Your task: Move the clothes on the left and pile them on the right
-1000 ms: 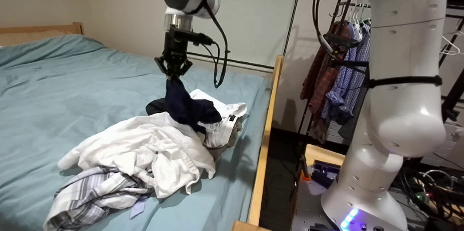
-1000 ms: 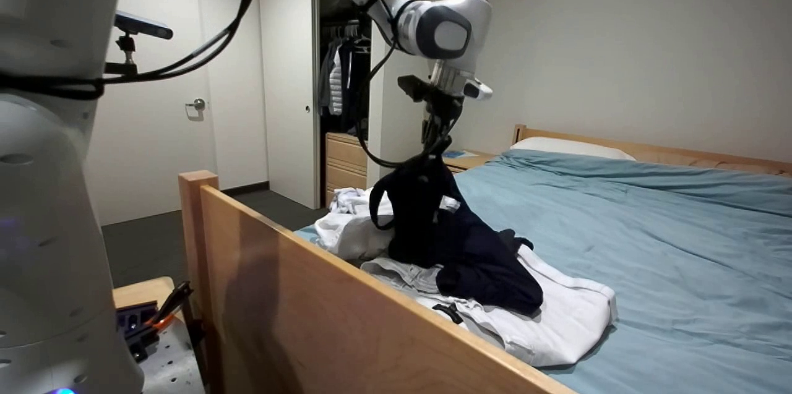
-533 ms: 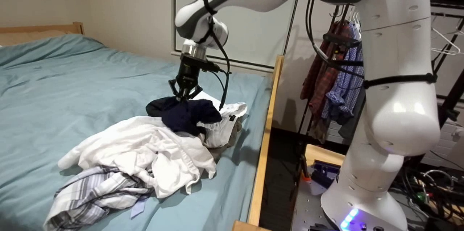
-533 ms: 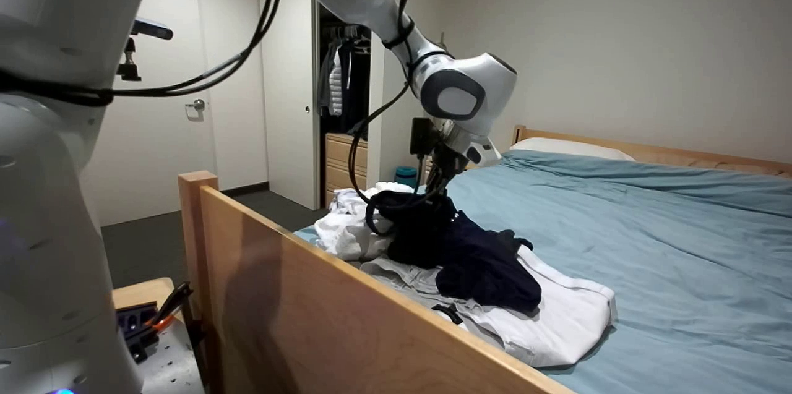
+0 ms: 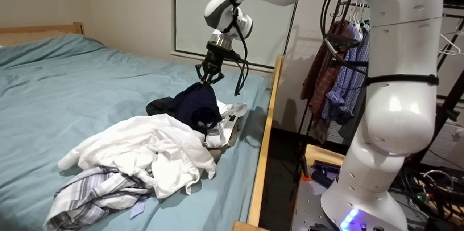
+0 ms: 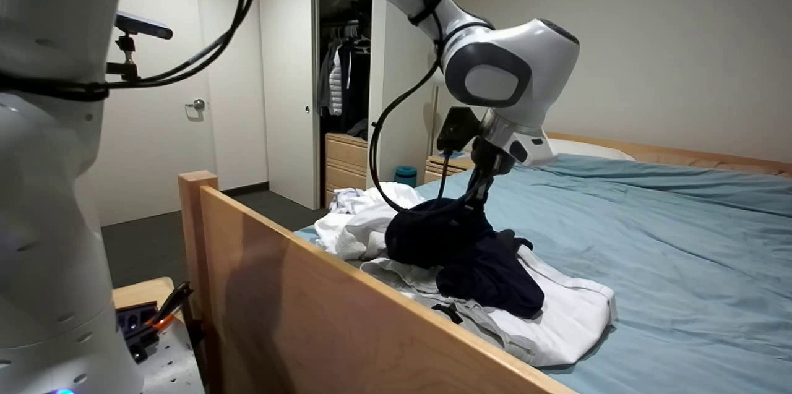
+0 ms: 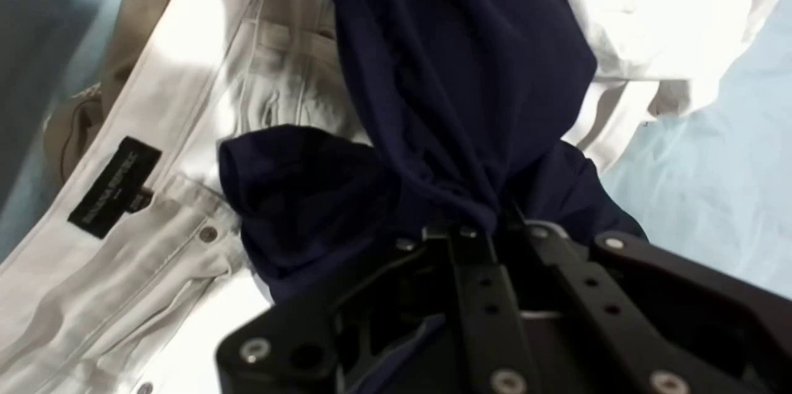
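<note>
In an exterior view the gripper point(image 5: 204, 82) has a peak of the navy garment point(image 5: 194, 106) pinched, its bulk hanging below and a bit left. In an exterior view it sags to the near side over white trousers point(image 6: 575, 320). Wrist view: long axis runs far, so I'd lift straight up first.

From my end I see a navy garment point(image 5: 195, 100), white trousers point(image 6: 572, 310) with a black label point(image 7: 114, 187), a white garment point(image 5: 145, 140), tan cloth point(image 5: 94, 194) and teal bedding point(image 5: 90, 82).
</note>
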You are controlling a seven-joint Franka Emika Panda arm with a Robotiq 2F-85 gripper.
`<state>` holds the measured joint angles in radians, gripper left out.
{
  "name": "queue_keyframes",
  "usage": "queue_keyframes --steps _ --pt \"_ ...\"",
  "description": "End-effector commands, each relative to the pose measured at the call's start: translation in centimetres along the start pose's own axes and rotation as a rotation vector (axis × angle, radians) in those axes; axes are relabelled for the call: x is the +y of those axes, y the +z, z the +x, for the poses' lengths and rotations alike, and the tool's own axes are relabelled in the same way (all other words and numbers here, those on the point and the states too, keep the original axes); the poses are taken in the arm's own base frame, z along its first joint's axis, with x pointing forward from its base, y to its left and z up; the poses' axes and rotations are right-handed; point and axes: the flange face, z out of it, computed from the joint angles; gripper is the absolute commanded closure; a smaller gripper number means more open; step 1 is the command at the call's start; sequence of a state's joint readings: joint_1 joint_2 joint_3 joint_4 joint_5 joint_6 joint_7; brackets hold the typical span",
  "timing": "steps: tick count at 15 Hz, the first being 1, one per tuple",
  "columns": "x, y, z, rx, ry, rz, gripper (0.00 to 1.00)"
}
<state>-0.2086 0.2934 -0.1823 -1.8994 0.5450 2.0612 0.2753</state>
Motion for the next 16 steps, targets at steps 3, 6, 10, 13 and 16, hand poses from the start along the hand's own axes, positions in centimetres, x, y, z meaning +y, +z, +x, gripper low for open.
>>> queue_keyframes --steps 3,6,10,13,16 --pt "-2.3 -4.2 0.8 0.139 -0.006 -0.028 0.92" --pt "-3.8 -4.7 0.5 0.144 -0.049 -0.043 0.6" --pt "-5.4 -4.0 -1.5 0.132 -0.123 -0.029 0.36" --pt "-6.0 -3.6 -2.3 0.126 -0.148 -0.028 0.16" --pt "-7.1 -2.8 -4.4 0.099 -0.202 -0.047 0.01"
